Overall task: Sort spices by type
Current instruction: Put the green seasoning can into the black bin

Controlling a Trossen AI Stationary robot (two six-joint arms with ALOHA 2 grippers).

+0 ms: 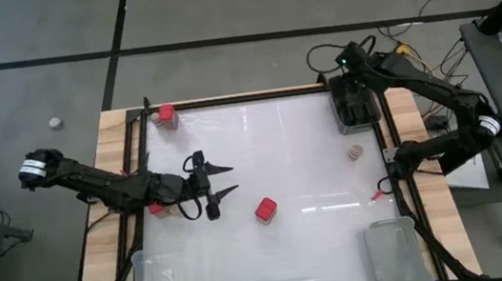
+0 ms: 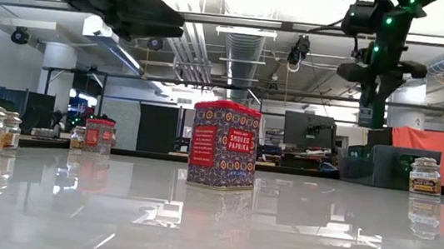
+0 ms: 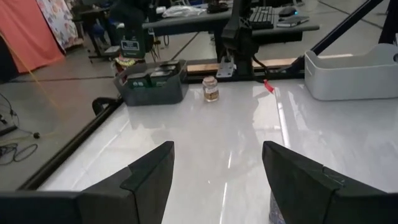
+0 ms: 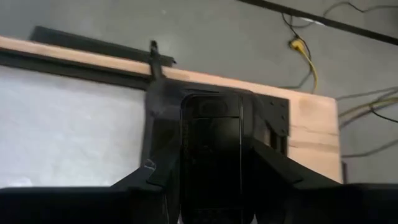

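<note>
White and glossy, the tabletop (image 1: 310, 152) carries the spices scattered: a red paprika tin (image 1: 265, 210) near the middle, another red tin (image 1: 167, 114) at the far left corner, a third red one (image 1: 157, 209) by the left edge under the left arm, and a round tan-lidded jar (image 1: 355, 151) toward the right edge. The left gripper (image 1: 217, 183) hovers spread wide, empty, beside the middle tin. The right gripper (image 4: 211, 186) sits over the dark bin (image 1: 354, 107) at the far right corner, clamped on a black jar (image 4: 210, 149). Released too high or off-centre, that jar could bounce off the bin's wall; the left arm's elbow might also nudge the tin beneath it.
</note>
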